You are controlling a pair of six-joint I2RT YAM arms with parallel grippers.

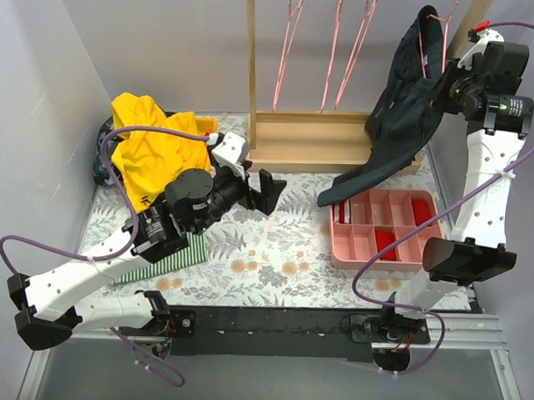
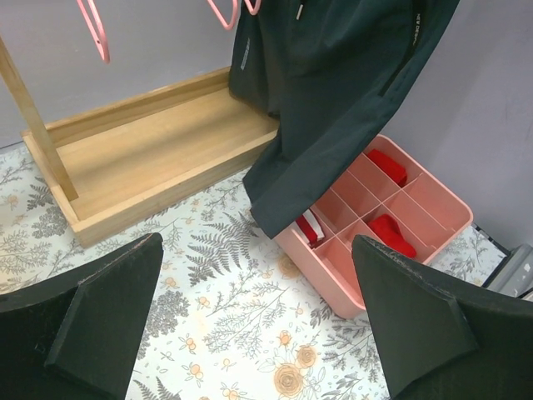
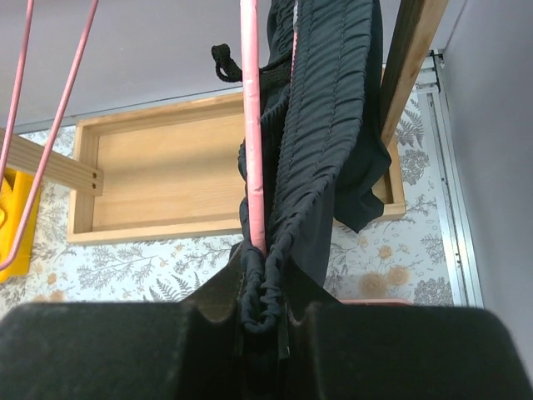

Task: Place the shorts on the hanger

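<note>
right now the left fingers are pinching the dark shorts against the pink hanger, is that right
Not the left. The right fingers are pinching the dark shorts against the pink hanger, as the right wrist view shows. The left fingers are open above the table, holding nothing.

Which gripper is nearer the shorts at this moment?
Right. The right gripper has its jaws shut on the waistband of the shorts, beside the pink hanger up at the rack. The left gripper hovers open over the floral table, well left of the shorts.
</note>
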